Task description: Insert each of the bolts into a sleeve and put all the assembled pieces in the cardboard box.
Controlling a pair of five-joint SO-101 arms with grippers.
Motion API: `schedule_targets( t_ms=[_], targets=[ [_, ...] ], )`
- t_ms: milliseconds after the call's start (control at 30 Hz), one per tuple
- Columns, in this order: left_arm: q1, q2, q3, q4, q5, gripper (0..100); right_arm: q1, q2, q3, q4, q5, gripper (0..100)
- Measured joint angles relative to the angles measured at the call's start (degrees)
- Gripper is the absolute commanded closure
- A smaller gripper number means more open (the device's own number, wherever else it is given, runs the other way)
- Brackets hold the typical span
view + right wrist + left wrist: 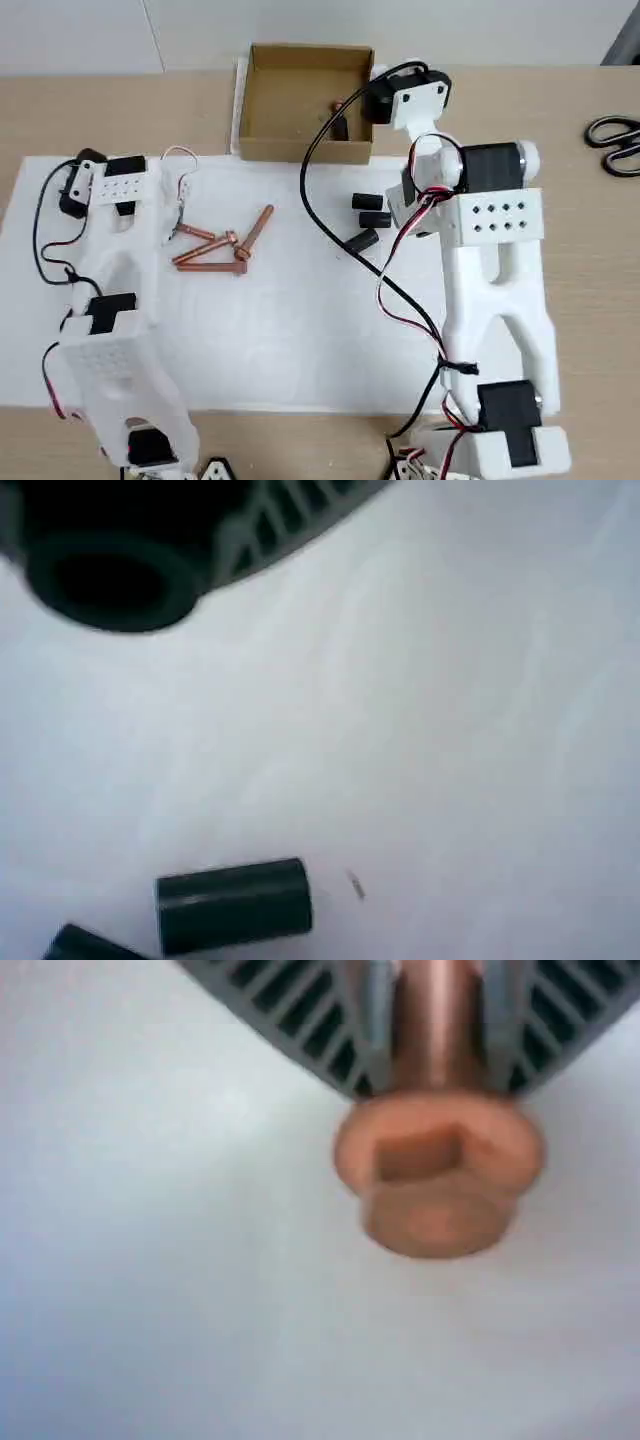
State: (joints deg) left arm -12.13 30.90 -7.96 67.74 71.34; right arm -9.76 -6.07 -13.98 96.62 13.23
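Left of centre in the high view, the left gripper point(440, 1030) clamps a copper bolt point(437, 1175); right of centre, the right gripper point(130, 540) holds a black sleeve point(110, 580) (its bore visible). Shank and bore should align squarely before pushing.

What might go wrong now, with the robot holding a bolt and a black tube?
The bolt sits in the left gripper head outward, so lining its shaft up with the held sleeve may be hard, and either could slip and drop. The black cable drapes beside the loose sleeves, so a moving arm might drag them. They are round and could roll away.
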Motion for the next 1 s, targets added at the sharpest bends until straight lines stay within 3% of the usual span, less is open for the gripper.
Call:
schedule_targets(
  t_ms=[167, 333, 533, 667, 1000],
  targets=[
    [1.23, 0.26, -2.99, 2.37, -4.31, 100, 0.0, 0.0, 0.0, 0.0, 0.0, 99.5],
    [5.71, -2.29, -11.6, 8.79, -18.9, 100, 0.0, 0.0, 0.0, 0.0, 0.0, 99.5],
    [12.22, -12.48, -24.97, 23.65, -34.64, 100, 0.18, 0.0, 0.0, 0.0, 0.0, 99.5],
    [17.49, -19.69, -27.52, 30.77, -46.24, 100, 0.0, -2.37, 0.7, 0.0, 0.0, 99.5],
    [21.8, -38.86, -20.57, 31.65, -48.44, 100, -7.21, -34.37, 17.93, 0.0, 0.0, 99.5]
  ],
)
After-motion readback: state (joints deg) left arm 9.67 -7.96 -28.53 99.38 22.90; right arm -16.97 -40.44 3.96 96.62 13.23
